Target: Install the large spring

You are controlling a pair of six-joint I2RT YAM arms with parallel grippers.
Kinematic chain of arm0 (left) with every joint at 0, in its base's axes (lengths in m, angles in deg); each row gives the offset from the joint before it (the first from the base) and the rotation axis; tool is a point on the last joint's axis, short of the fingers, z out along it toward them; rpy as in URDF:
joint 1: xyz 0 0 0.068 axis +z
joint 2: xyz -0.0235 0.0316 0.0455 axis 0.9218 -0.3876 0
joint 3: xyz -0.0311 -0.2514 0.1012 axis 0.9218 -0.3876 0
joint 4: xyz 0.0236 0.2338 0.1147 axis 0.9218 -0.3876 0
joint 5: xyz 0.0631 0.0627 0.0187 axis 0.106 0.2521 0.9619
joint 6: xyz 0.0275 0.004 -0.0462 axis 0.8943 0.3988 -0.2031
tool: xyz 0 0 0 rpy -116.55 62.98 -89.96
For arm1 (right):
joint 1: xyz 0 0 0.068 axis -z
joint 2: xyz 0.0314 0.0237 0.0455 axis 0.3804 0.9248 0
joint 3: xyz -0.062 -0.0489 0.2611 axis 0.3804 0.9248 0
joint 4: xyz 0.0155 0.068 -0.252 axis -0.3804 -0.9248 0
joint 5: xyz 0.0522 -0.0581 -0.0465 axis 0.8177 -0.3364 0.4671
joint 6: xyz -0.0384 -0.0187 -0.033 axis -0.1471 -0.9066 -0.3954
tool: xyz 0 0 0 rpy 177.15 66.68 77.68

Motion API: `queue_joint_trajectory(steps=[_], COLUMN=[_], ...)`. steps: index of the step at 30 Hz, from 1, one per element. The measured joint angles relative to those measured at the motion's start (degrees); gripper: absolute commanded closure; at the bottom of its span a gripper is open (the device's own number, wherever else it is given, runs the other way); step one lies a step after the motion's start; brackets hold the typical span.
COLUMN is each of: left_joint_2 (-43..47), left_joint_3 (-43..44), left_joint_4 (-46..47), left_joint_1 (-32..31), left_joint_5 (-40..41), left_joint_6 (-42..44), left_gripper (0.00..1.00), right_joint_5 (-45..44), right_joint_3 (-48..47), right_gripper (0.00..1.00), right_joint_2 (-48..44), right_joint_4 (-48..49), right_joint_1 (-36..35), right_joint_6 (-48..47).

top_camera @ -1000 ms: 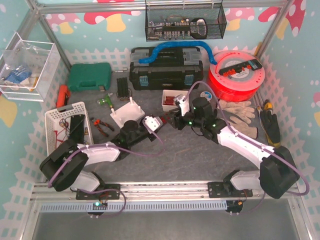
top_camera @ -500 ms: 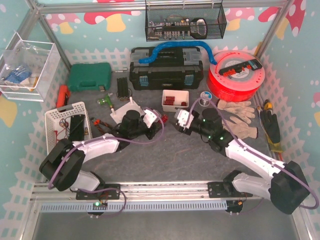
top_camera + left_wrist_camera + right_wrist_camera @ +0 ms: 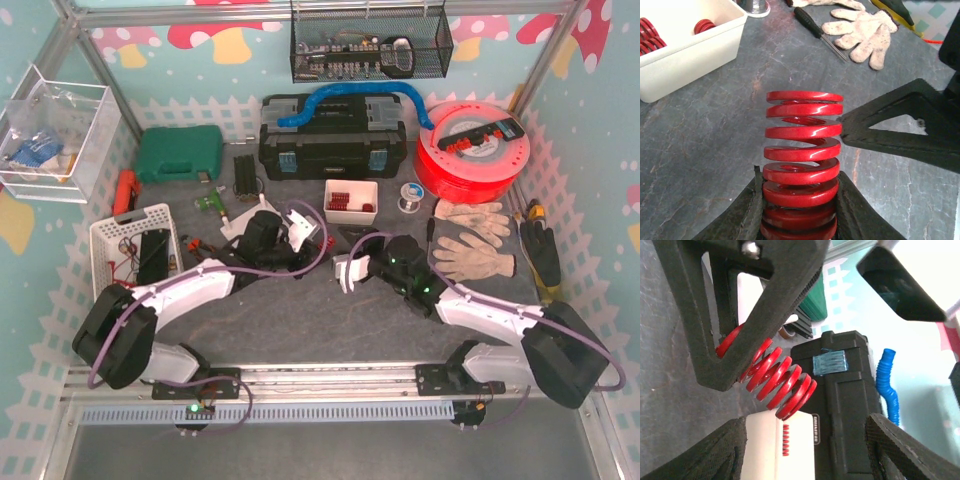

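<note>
On the table [image 3: 300, 315], at its middle, the large spring [image 3: 802, 132] sits in the left hand [image 3: 800, 197], with the right hand [image 3: 807, 440] just right of it. Behind them lies a bin of springs [image 3: 351, 200], then a toolbox [image 3: 332, 148]. A filament spool [image 3: 470, 150] is far right, gloves [image 3: 475, 250] nearer, a basket [image 3: 125, 250] left.

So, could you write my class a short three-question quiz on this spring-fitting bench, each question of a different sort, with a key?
1. True or false: the left tool is shut on the large spring, which stands clear of the table.
2. What colour are the small springs in the white bin? A blue, B red, C silver.
3. Fill the gap: in the left wrist view, the screwdriver lies on the table beside a pair of pale work ____.

Key
1. True
2. B
3. gloves
</note>
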Motion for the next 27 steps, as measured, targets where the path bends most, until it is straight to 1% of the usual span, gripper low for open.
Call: queue_joint_trajectory(steps=[5, 9, 12, 15, 16, 17, 18, 19, 20, 22, 24, 27], left_joint_2=[0.3, 0.3, 0.3, 0.3, 0.2, 0.2, 0.2, 0.1, -0.1, -0.2, -0.2, -0.2], left_joint_3=[1.6, 2.2, 3.1, 3.9, 4.2, 4.5, 4.9, 5.3, 5.7, 6.2, 6.3, 6.3], left_joint_4=[-3.5, -6.4, -8.0, -8.9, -9.2, -9.6, -10.2, -10.8, -11.1, -12.3, -13.6, -14.9], left_joint_1=[0.0, 0.0, 0.0, 0.0, 0.0, 0.0, 0.0, 0.0, 0.0, 0.2, 0.5, 0.8], left_joint_5=[-1.4, -2.7, -3.6, -4.3, -4.3, -4.3, -4.3, -4.3, -4.4, -4.3, -4.1, -4.3], left_joint_6=[0.0, 0.0, 0.0, 0.1, 0.1, 0.1, 0.1, 0.1, 0.1, 0.0, 0.0, -0.7], left_gripper=[1.00, 1.00, 1.00, 1.00, 1.00, 1.00, 1.00, 1.00, 1.00, 1.00, 0.91, 0.72], right_joint_5=[-2.0, -3.2, -3.5, -3.9, -3.8, -3.8, -3.5, -3.3, -3.0, -3.7, -3.2, -2.2], right_joint_3=[0.0, -0.6, -1.6, -2.4, -2.5, -2.5, -2.5, -2.5, -2.5, -2.5, -2.4, -2.4], right_gripper=[0.34, 0.35, 0.37, 0.42, 0.45, 0.51, 0.58, 0.69, 0.77, 0.88, 1.00, 1.00], right_joint_2=[2.3, 4.9, 6.9, 8.6, 9.0, 9.1, 9.2, 9.4, 9.5, 10.1, 10.7, 10.9], right_joint_4=[3.2, 3.9, 4.2, 5.2, 5.7, 6.0, 6.3, 6.7, 7.0, 6.5, 6.7, 5.6], right_joint_1=[-1.4, -2.4, -2.8, -3.4, -3.5, -3.6, -3.7, -3.8, -4.0, -3.9, -3.9, -4.0], right_joint_6=[-5.4, -8.7, -11.0, -13.1, -13.7, -14.2, -14.6, -14.9, -15.3, -16.2, -16.4, -14.2])
